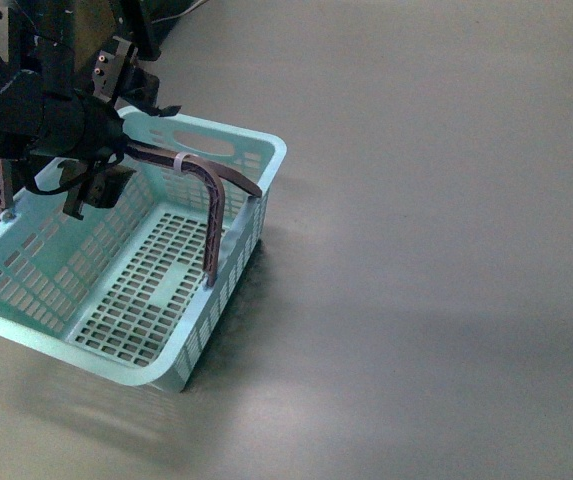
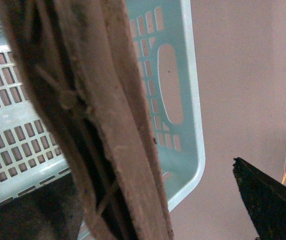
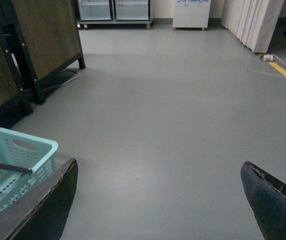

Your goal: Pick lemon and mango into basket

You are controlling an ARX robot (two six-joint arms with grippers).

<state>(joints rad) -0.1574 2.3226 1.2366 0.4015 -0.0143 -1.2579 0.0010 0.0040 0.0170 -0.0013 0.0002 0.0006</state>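
Straddling basket [image 1: 256,140] handle [image 1: 213,215]: left fingers [image 2: 267,210] spread | right fingers [image 3: 272,200] spread over floor [image 3: 182,100]

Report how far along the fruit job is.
Done: nothing; the basket is empty. In hand: the left end effector is open with the basket's brown handles between its jaws; the right end effector is open and empty. Left: both the lemon and the mango, neither in view.
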